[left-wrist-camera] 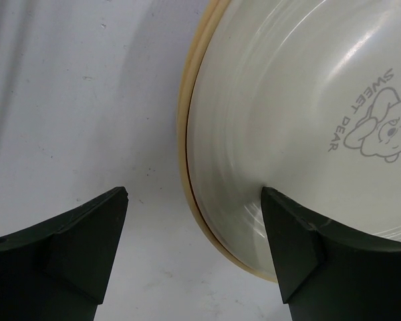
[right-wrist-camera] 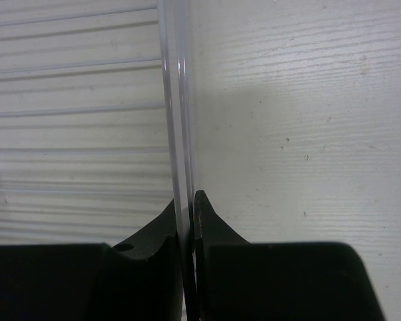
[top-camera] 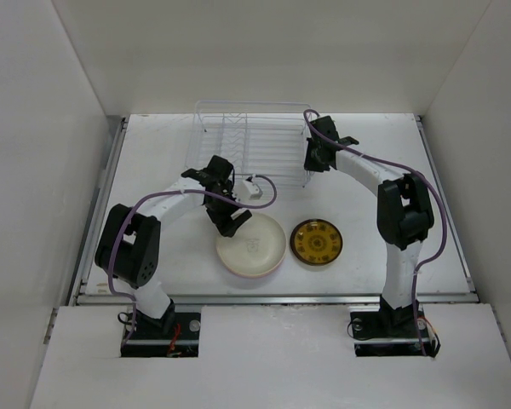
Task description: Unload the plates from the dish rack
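The dish rack (top-camera: 254,143) stands at the back middle of the table, and no plate shows in it. A stack of large plates (top-camera: 257,249) lies in front of it, a cream one (left-wrist-camera: 301,120) with a bear print on top and a yellow rim (left-wrist-camera: 184,134) beneath. A smaller brown-gold plate (top-camera: 316,242) lies flat to the stack's right. My left gripper (top-camera: 230,223) (left-wrist-camera: 194,221) is open over the stack's left edge, one finger above the cream plate and one above the table. My right gripper (top-camera: 310,165) (right-wrist-camera: 190,200) is shut on the rack's right rim wire (right-wrist-camera: 177,100).
White walls enclose the table (top-camera: 392,170) on the left, back and right. A raised metal lip (top-camera: 272,298) runs along the near edge in front of both arm bases.
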